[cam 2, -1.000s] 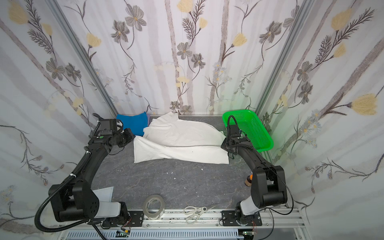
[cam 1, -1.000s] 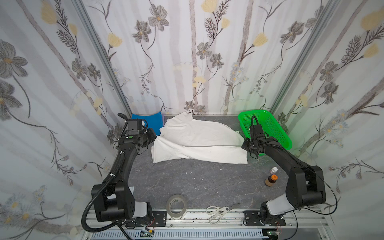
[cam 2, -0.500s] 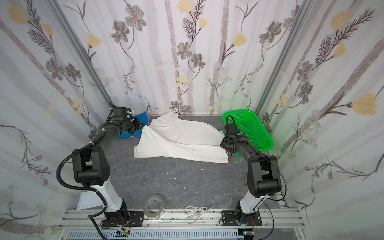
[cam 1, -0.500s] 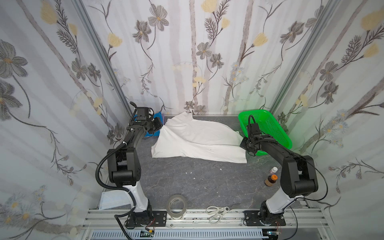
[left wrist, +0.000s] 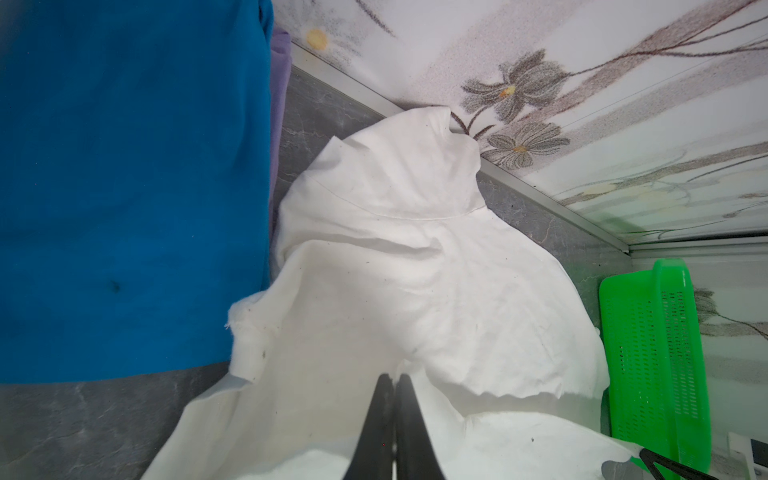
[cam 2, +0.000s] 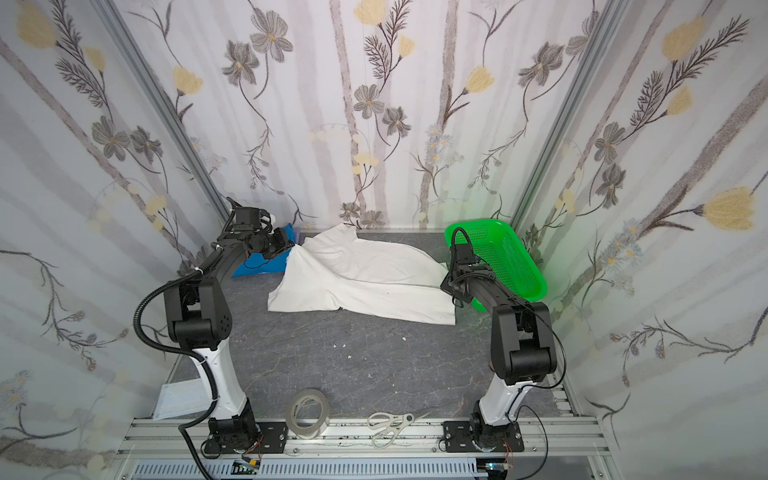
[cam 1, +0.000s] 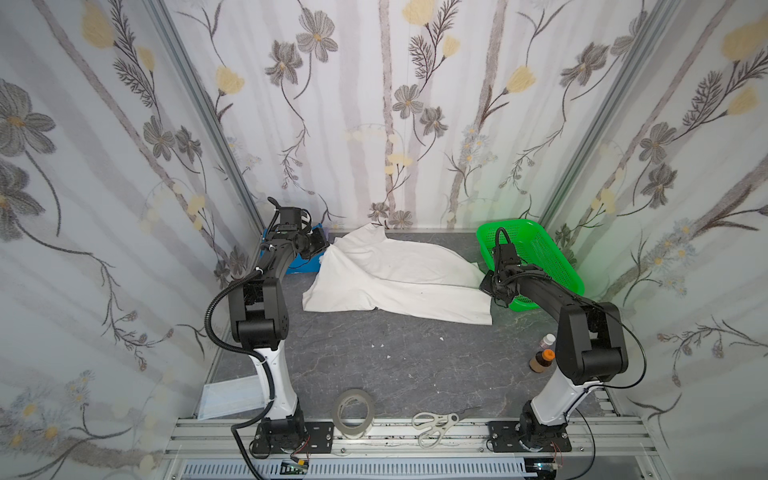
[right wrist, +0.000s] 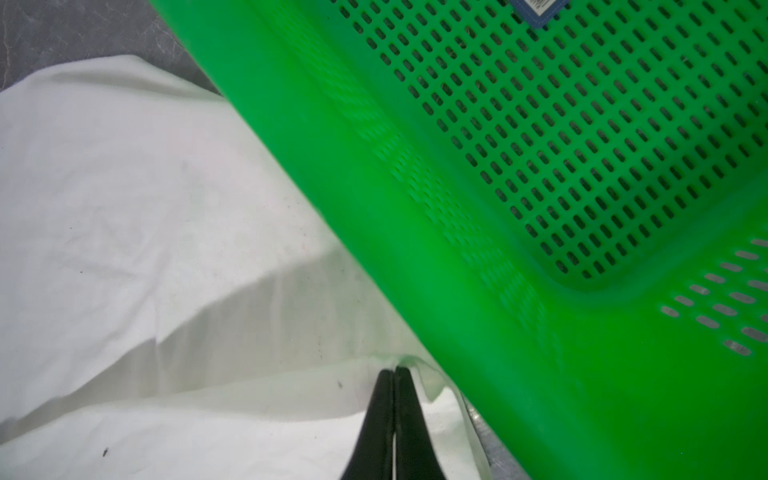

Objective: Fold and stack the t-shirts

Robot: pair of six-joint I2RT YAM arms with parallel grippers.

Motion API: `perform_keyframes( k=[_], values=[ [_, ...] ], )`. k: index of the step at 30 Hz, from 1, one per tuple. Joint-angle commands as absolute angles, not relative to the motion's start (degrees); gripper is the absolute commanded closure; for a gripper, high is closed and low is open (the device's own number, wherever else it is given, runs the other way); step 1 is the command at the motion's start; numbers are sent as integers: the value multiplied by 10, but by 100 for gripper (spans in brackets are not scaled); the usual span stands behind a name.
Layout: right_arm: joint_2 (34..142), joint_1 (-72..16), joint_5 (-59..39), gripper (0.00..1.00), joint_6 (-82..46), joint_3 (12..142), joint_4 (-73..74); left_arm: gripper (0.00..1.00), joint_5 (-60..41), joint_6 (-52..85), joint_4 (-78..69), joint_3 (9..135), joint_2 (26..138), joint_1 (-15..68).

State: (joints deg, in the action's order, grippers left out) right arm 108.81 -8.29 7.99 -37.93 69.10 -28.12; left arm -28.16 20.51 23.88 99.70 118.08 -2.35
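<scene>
A white t-shirt [cam 1: 395, 274] [cam 2: 365, 274] lies rumpled and partly doubled over at the back middle of the table; no print shows on it. A bright blue folded t-shirt [cam 1: 298, 263] [cam 2: 257, 268] [left wrist: 124, 187] sits at the back left, mostly hidden behind my left arm. My left gripper [cam 1: 325, 250] [cam 2: 289, 249] [left wrist: 393, 376] is shut on the white shirt's [left wrist: 395, 270] left edge, right beside the blue one. My right gripper [cam 1: 483, 283] [cam 2: 444, 282] [right wrist: 394, 369] is shut on the white shirt's [right wrist: 124, 208] right edge, close against the green basket.
The green mesh basket [cam 1: 519, 224] [cam 2: 478, 224] [right wrist: 374, 166] stands at the back right. Near the front rail lie a tape roll [cam 1: 353, 411] and scissors [cam 1: 440, 422]. Two small bottles [cam 1: 540, 361] stand by my right arm. A purple cloth edge [left wrist: 280, 83] shows beside the blue shirt.
My left gripper has swung back and inward beside the blue shirt, taking the white shirt's left edge with it. My right gripper has shifted slightly back along the basket.
</scene>
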Motion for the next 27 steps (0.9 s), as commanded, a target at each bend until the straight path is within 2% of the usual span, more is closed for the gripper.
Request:
perform_keyframes(
  k=[1,4,5,6,8,9,13,17,20,21,26,27],
  values=[
    [1096,-83,82,100,-387,705,-266,100,-292,192,244,1015,1191,-23],
    [1102,-85,83,100,-383,730,-277,100,-300,196,243,1031,1203,-24],
    [1101,-87,89,92,-383,737,-282,100,-310,201,242,1042,1208,-24],
    [1095,-89,97,75,-384,741,-284,93,-324,209,235,1053,1211,-24],
    [1073,-98,115,52,-381,743,-278,62,-336,223,230,1083,1217,-26],
    [1058,-105,130,43,-379,742,-277,50,-334,223,235,1102,1219,-28],
    [1020,-129,153,24,-364,742,-285,18,-345,237,213,1132,1199,-40],
    [994,-152,136,22,-363,708,-294,15,-320,220,316,1157,1181,-44],
    [975,-175,111,16,-374,663,-294,14,-271,251,331,1038,1111,-45],
    [966,-184,106,8,-377,644,-290,14,-253,261,327,988,1081,-44],
    [923,-201,55,4,-393,549,-248,14,-192,323,309,777,967,-46],
    [919,-201,48,0,-395,535,-242,15,-189,334,301,745,952,-46]
  ],
)
